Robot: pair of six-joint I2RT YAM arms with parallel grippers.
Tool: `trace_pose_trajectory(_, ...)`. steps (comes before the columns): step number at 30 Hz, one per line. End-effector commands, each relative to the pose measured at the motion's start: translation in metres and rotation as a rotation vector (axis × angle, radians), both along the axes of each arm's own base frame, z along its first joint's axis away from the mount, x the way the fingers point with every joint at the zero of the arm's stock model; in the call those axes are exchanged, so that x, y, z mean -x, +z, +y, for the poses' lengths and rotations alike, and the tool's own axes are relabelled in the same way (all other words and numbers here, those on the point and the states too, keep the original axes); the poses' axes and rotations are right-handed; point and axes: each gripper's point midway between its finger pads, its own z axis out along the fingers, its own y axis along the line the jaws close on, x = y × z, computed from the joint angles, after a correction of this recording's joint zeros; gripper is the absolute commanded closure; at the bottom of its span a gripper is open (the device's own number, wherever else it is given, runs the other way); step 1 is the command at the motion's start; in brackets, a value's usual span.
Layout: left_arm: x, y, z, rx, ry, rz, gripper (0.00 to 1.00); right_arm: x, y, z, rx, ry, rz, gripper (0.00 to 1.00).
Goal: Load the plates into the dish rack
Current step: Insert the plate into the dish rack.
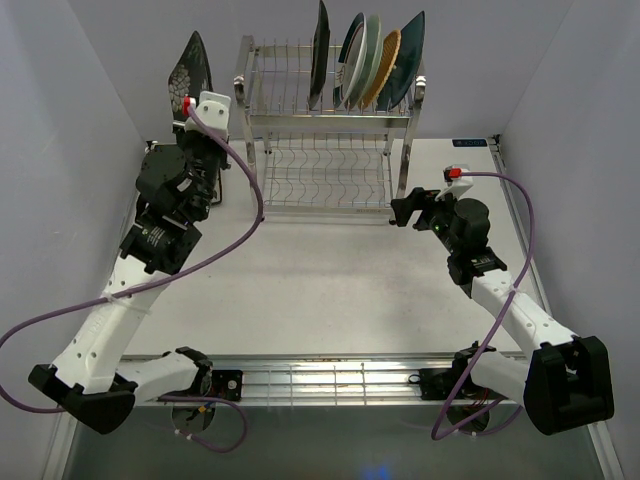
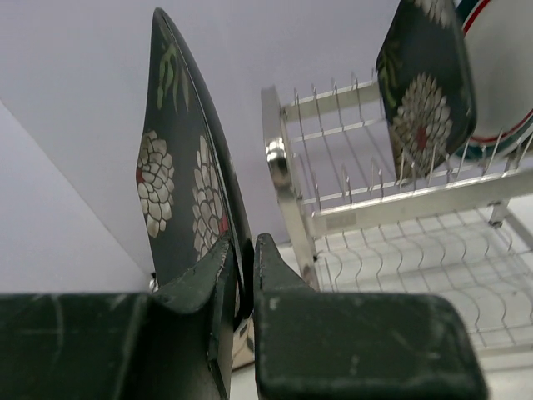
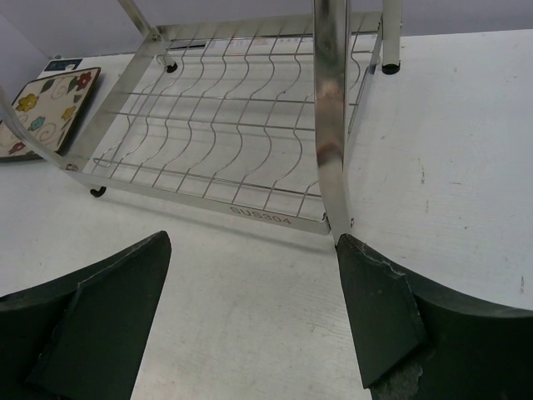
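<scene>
Dark floral plate [image 2: 179, 183], upright, clamped edge-on in left hand [image 2: 241, 250], just left of dish rack [image 1: 325, 150]; right hand [image 3: 252, 242] spread apart, empty, well above counter [image 1: 330, 290] beside rack's front right post; other plates [image 1: 372, 60] standing in upper tier.

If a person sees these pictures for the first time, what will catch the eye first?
First, the dark floral plate, held upright on its edge in the left gripper, to the left of the dish rack. Next, the row of plates standing in the rack's upper tier, while its lower tier is bare. The right gripper hangs open by the rack's front right corner.
</scene>
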Motion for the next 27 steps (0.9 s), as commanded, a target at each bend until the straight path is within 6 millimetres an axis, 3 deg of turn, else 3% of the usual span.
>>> trace_pose_trajectory(1, 0.035, 0.107, 0.005, 0.111, -0.080, -0.294, 1.00, -0.001, 0.009, 0.004, -0.021, 0.021, -0.037, 0.14)
trace_pose_trajectory(2, 0.042, 0.123, 0.004, 0.121, -0.106, -0.330, 1.00, -0.001, 0.011, 0.005, -0.023, 0.021, -0.039, 0.13)
trace_pose_trajectory(5, 0.045, 0.143, -0.003, 0.128, -0.146, -0.373, 1.00, -0.002, 0.011, 0.005, -0.026, 0.022, -0.038, 0.13)
trace_pose_trajectory(15, 0.034, 0.182, -0.045, 0.139, -0.321, -0.465, 1.00, -0.002, 0.012, 0.007, -0.039, 0.028, -0.037, 0.13)
trace_pose_trajectory(18, 0.026, 0.182, -0.062, 0.147, -0.384, -0.474, 1.00, -0.002, 0.012, 0.008, -0.043, 0.032, -0.035, 0.14)
trace_pose_trajectory(21, 0.020, 0.173, -0.091, 0.129, -0.505, -0.472, 1.00, -0.003, 0.011, 0.007, -0.038, 0.028, -0.034, 0.13)
trace_pose_trajectory(27, -0.001, 0.188, -0.103, 0.178, -0.501, -0.499, 1.00, -0.005, 0.010, 0.004, -0.029, 0.007, -0.028, 0.13)
